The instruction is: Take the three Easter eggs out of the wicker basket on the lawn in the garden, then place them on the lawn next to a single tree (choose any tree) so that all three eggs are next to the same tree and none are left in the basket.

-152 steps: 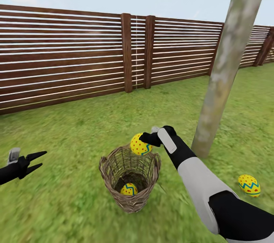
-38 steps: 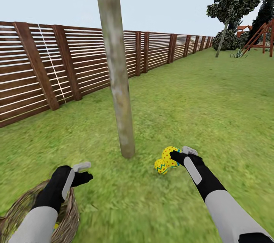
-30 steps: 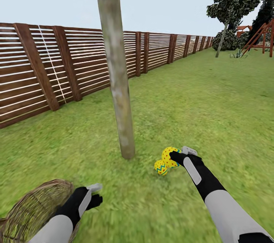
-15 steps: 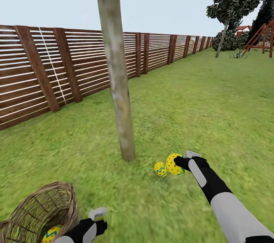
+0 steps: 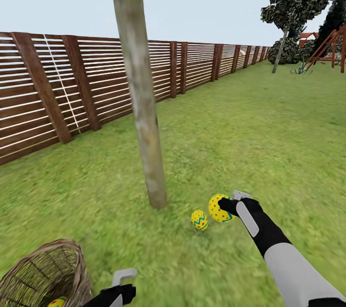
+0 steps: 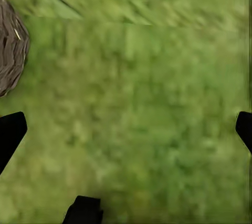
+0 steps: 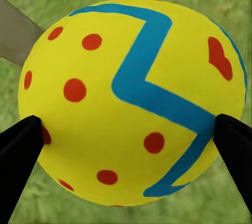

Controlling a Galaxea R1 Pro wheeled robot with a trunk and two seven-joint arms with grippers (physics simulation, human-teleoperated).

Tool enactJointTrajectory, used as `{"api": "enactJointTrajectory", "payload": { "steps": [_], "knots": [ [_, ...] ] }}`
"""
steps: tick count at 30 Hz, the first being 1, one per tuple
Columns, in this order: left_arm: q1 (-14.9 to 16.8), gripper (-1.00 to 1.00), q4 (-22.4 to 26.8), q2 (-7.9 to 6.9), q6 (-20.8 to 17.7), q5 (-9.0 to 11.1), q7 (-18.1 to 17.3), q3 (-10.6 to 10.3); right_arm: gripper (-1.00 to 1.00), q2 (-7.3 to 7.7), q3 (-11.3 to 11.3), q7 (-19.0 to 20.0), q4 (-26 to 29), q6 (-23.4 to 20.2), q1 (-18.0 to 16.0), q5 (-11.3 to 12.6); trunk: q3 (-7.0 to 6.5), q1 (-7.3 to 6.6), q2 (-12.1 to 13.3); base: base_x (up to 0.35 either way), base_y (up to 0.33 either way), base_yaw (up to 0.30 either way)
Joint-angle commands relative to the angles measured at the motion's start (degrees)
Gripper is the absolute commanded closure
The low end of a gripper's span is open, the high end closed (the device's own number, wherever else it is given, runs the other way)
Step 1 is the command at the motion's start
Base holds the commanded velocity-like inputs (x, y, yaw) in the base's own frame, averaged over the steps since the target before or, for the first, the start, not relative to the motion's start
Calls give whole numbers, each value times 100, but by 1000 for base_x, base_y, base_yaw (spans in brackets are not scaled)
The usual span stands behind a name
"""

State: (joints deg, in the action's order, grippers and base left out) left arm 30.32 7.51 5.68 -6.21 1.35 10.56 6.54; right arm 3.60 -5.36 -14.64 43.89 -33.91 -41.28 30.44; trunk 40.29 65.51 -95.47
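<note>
My right gripper (image 5: 227, 207) pinches a smooth yellow red-dotted egg w/ blue zigzag (image 7: 134, 100) nr the mottled pale trunk (image 5: 139, 105). Left gripper (image 6: 126, 124) is spread wide over blurry grass (image 6: 147, 77), beside the open-weave brown wicker basket (image 5: 43, 273).

The held egg (image 7: 131, 103) looks smooth and matt, like painted plastic: flat yellow with red dots and a blue-green zigzag. The second egg (image 5: 199, 219) on the lawn (image 5: 250, 143) has the same paint. The basket (image 5: 45, 273) is rough open-weave brown wicker with a braided rim. The tree (image 5: 139, 100) trunk is pale grey-beige, mottled, dull bark. The fence (image 5: 72, 91) is dark brown slatted wood, matt. The right tool (image 5: 229, 207) is matt black with a pale grey panel (probably plastic). The grass is mottled bright green, blurry up close.
</note>
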Motion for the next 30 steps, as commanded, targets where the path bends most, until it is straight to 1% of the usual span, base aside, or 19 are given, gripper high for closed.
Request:
{"api": "enactJointTrajectory", "payload": {
  "steps": [1, 6, 15, 24, 30],
  "knots": [
    [0, -100, 14, 4, -30, 14, 16, 32, 100, 9, -34, -54, 7, -8, -3, 60, 5, 2, -2, 248, -215, 0],
    [-8, -100, 14, 4, -22, 14, 21, 31, 100, 8, -31, -48, -3, -2, -3, 59, 5, 2, -2, 248, -240, 105],
    [-17, -100, 14, 4, -21, 14, 25, 28, 100, 64, -26, -39, -3, -2, -3, 59, 5, 2, -2, 224, -271, 263],
    [-17, -100, 14, 4, -12, 14, 25, 28, 100, 71, -18, -41, -4, -2, -3, 59, -2, 2, -2, 195, -289, 55],
    [-17, -100, 14, 4, -4, 14, 25, 23, 100, 57, -26, -39, -5, -2, -3, 55, -37, 2, -2, 195, -289, 184]
  ]
}}
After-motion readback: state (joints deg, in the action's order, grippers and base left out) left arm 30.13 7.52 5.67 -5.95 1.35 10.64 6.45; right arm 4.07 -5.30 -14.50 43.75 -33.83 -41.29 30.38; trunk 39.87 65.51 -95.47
